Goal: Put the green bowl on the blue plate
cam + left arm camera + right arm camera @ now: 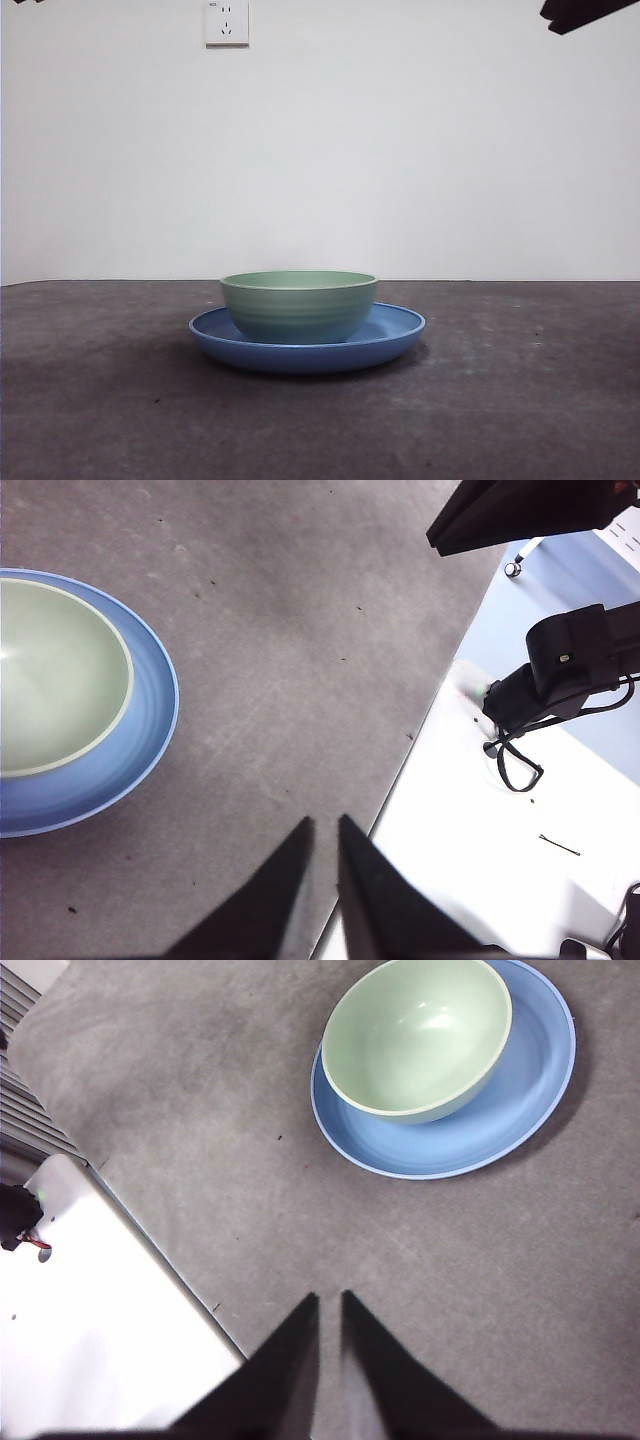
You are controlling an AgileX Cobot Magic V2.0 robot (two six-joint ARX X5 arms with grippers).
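My left hand [322, 830] hangs above the grey surface [300, 660], its two black jaws nearly together with only a thin gap and nothing between them, well apart from the dishes. My right hand [330, 1305] hangs over the same surface too, jaws likewise drawn close and holding nothing, with the dishes some way beyond its tips. The green bowl [299, 305] sits upright inside the blue plate [400, 330], resting on the plate's floor with blue rim showing all around it. In the front view a black arm tip [585, 12] shows at one top corner, and a white wall socket [226, 22] sits on the wall behind.
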